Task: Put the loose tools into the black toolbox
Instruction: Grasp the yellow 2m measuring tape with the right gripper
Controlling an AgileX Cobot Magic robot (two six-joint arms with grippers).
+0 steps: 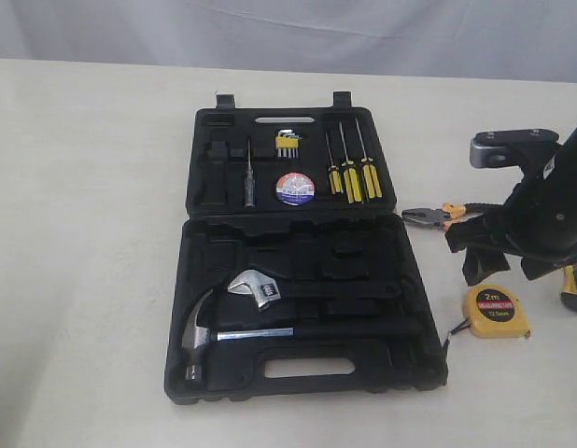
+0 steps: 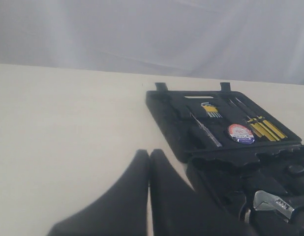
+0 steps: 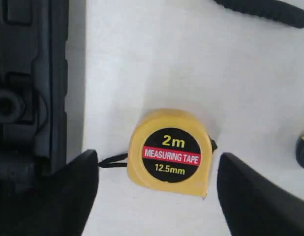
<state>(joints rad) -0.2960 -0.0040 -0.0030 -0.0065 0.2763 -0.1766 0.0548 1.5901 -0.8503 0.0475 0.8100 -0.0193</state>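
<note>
Your right gripper (image 3: 157,164) stood part open and held nothing. Its two black fingers (image 3: 63,191) flanked the yellow "2m" tape measure (image 3: 170,152), with bare table showing on both sides of the case. The measure lay flat, label up, on the table just beside the toolbox's near right corner. Its black cord ran out to the tip of the finger on the toolbox side; contact there could not be judged.

Your left gripper (image 2: 149,153) had its fingers pressed together, empty, above open table left of the black toolbox (image 1: 223,378).

The pliers (image 1: 429,217) lay on the table right of the hinge line, partly hidden by your right arm. The utility knife (image 1: 574,285) showed only in part at the exterior view's right edge. The black tape roll (image 1: 295,189) sat in the lid half, between a thin grey driver (image 1: 250,182) and three yellow-handled screwdrivers (image 1: 354,173). The hammer (image 1: 209,327) and wrench (image 1: 256,287) filled the near half.

The table (image 1: 83,233) was pale and matt. You had a broad stretch of it left of the toolbox; the right side was crowded. A grey-white cloth (image 1: 270,28) closed off the far edge.
</note>
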